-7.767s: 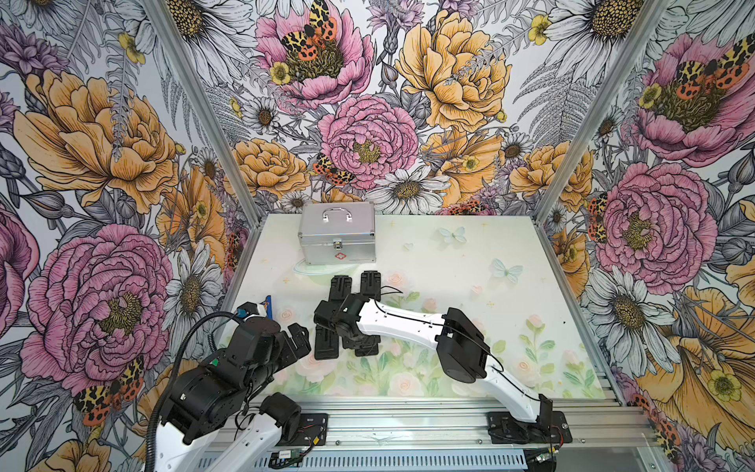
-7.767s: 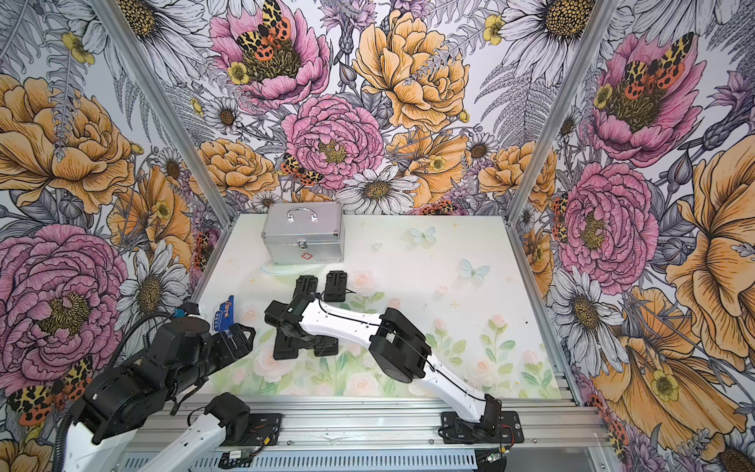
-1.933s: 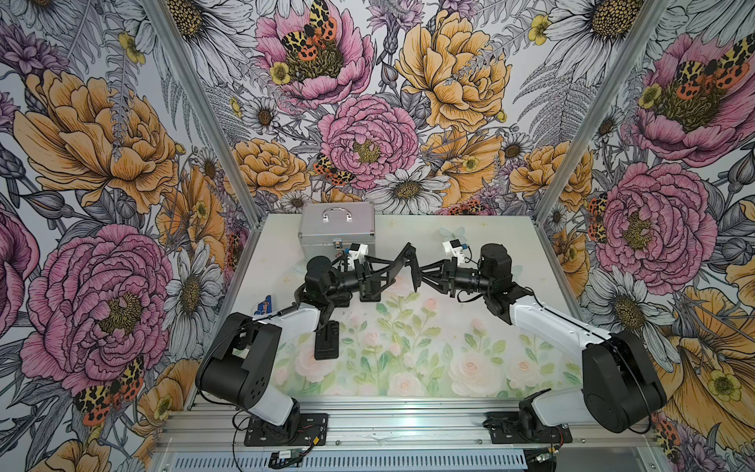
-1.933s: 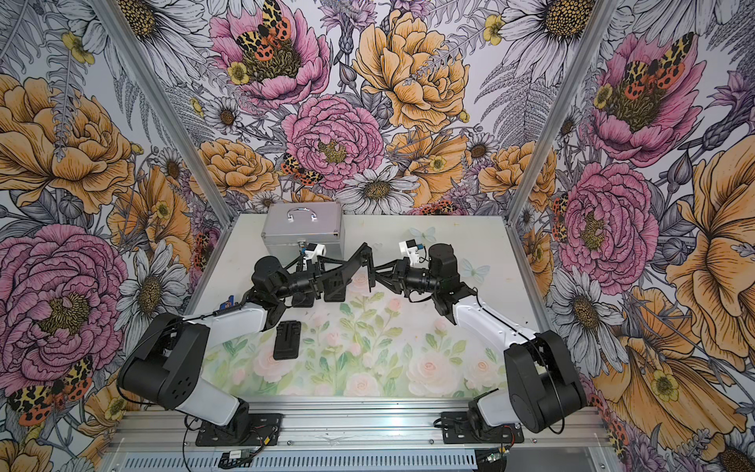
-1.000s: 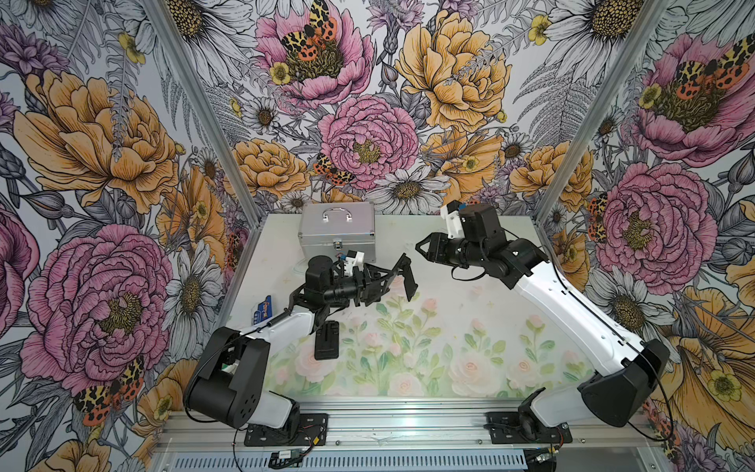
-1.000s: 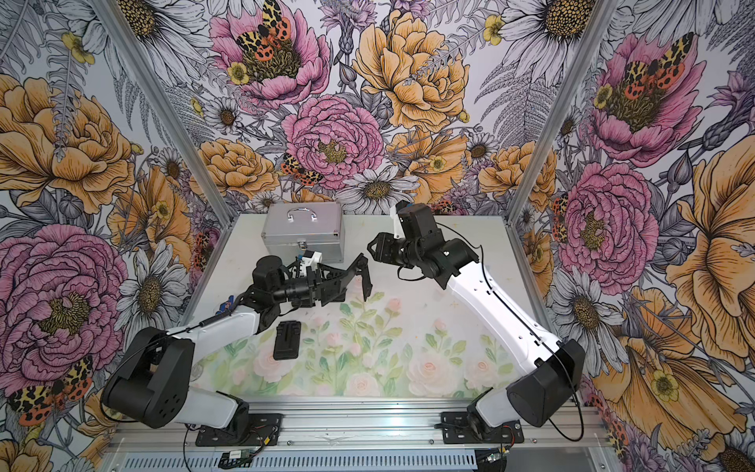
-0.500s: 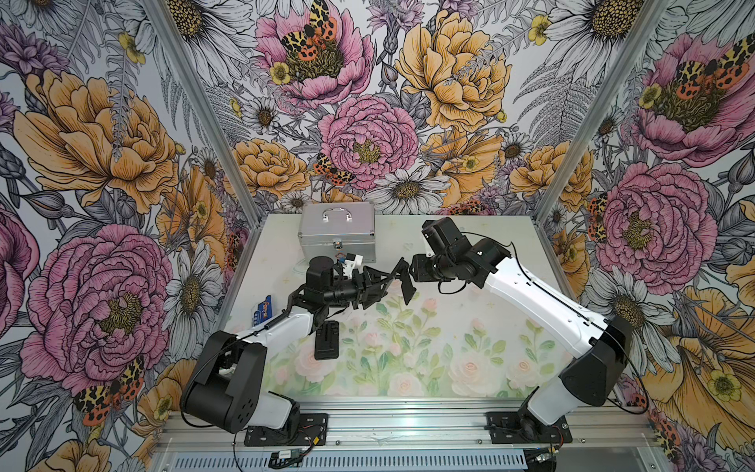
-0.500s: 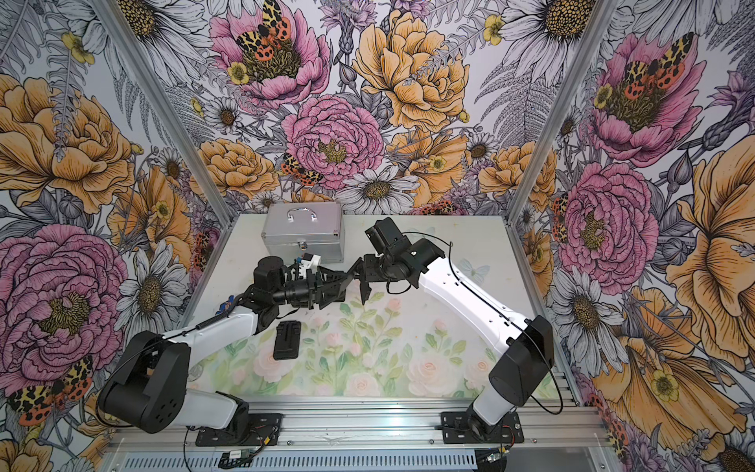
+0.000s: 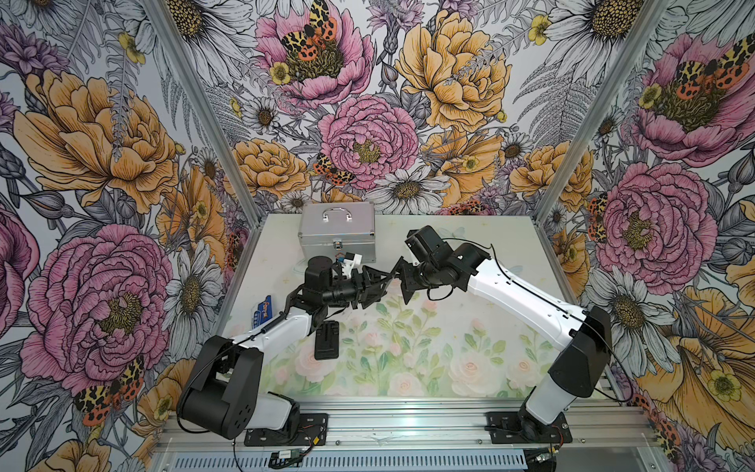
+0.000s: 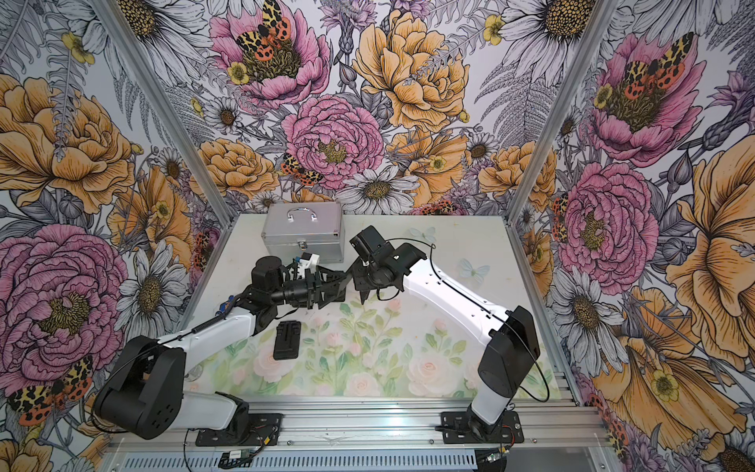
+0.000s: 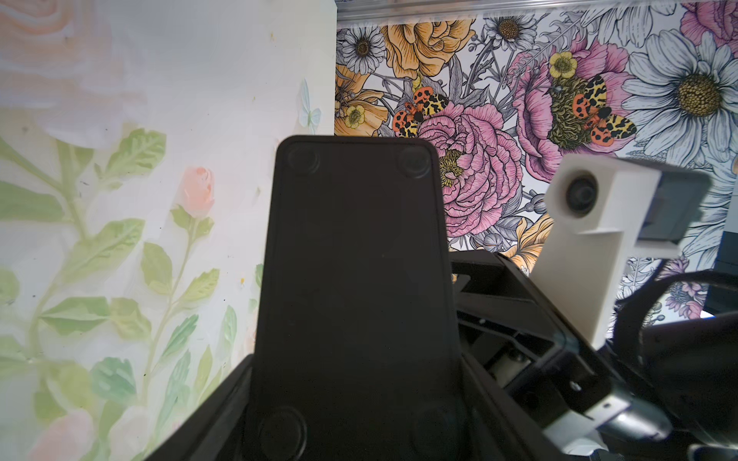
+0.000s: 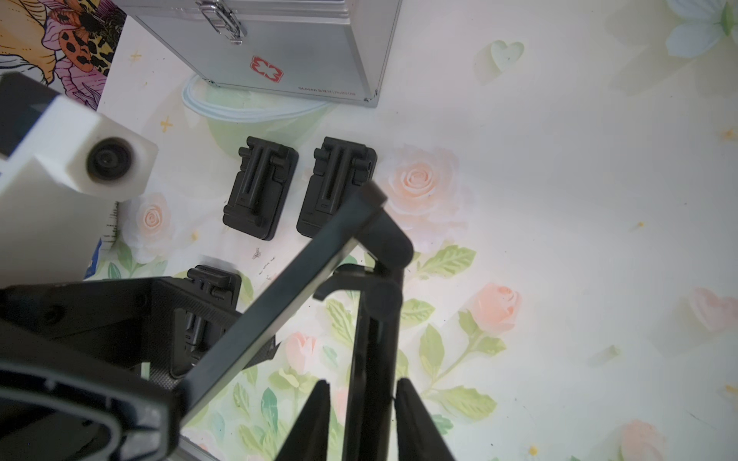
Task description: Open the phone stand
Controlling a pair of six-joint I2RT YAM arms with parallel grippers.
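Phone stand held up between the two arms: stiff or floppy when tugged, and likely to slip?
Probably stiff: the plate edge of the phone stand runs straight. It likely gives only at the hinge, so its leg should swing, not bend. The plate looks smooth where the left pincer clamps it, so a tug might slide it.

Case [image 9: 337,233] back-left on the surface [image 9: 470,351], folded stand [image 12: 259,193] just in front of it, second folded stand [image 12: 337,187] right beside that, third folded stand [image 9: 327,339] nearer the front, card [image 9: 263,312] at left edge, phone stand [image 11: 355,259] raised above mid-surface.
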